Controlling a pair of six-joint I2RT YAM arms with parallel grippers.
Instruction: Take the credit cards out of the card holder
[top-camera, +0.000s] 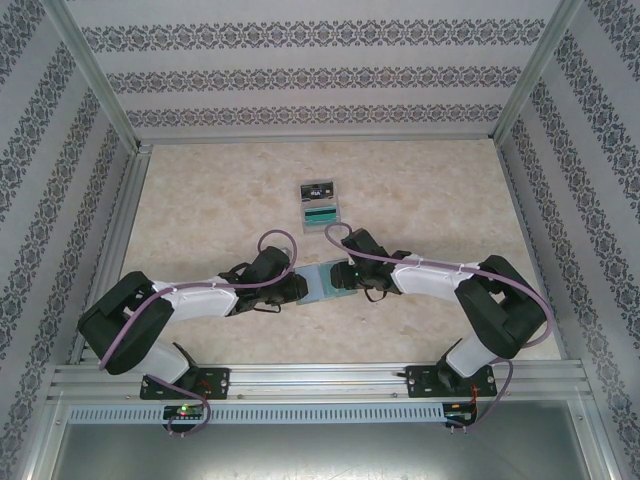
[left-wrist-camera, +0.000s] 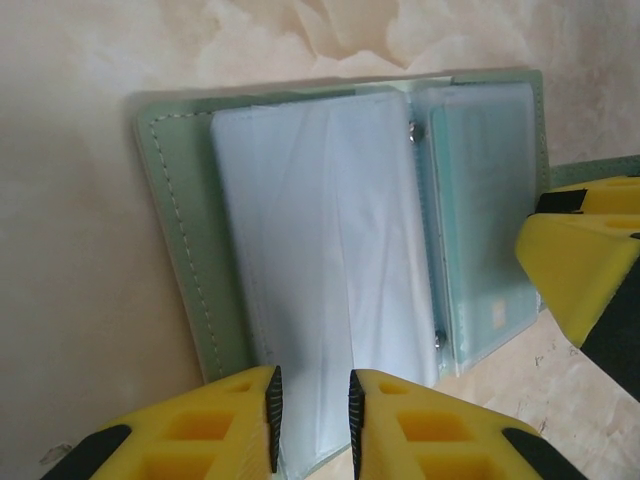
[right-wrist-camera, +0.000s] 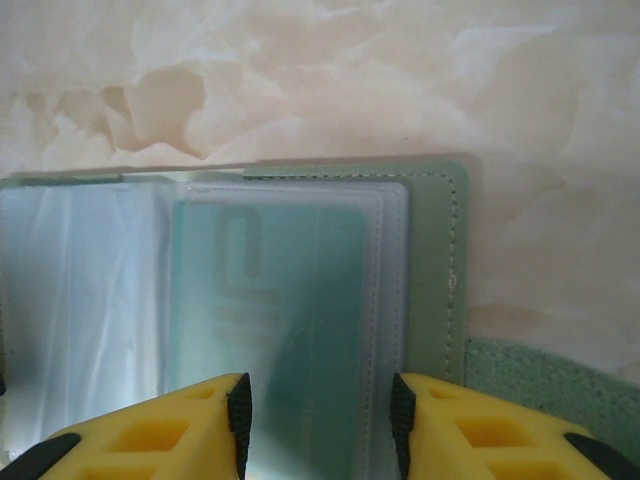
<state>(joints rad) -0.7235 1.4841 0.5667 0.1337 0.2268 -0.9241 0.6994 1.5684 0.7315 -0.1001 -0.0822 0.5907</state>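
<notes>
On card holder (left-wrist-camera: 180, 250), left gripper (left-wrist-camera: 312, 410) nearly closed, grip unclear; right gripper (right-wrist-camera: 320, 410) parted astride teal credit card (right-wrist-camera: 270, 320)

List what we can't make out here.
Top view: wallet mostly covered by left hand and right hand; pockets too small to read.
Right wrist view: print on the teal card blurred by its cloudy sleeve; bottom cut off by frame edge.
Left wrist view: whether the pale sleeve holds anything; plastic too cloudy.
Top view: markings on the loose cards too small.

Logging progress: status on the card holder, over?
Left gripper narrowly open, right gripper wider, both at card holder edge. Holder open, teal card in sleeve. Two cards out beyond. Nothing blocking.
</notes>
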